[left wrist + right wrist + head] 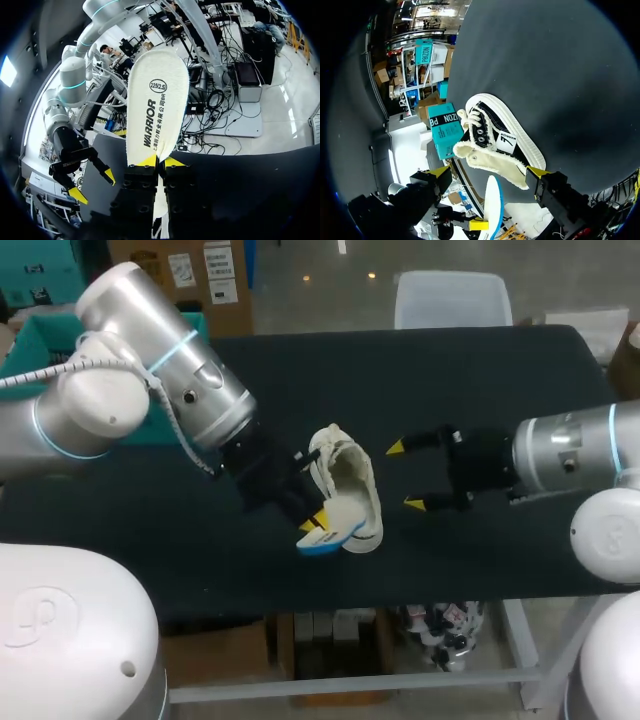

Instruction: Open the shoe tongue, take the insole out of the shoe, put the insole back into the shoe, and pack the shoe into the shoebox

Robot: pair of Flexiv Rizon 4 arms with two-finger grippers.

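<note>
Left pincer (pixel 318 523) clamped on insole (pixel 337 524), held right at the shoe (pixel 348 472). Shoe on bench (pixel 480 380). Right pincer (pixel 408 476) spread, just beside shoe, no contact.

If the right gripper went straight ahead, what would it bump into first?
Most likely the shoe, which lies right ahead of the open right gripper, though their heights are hard to judge.
</note>
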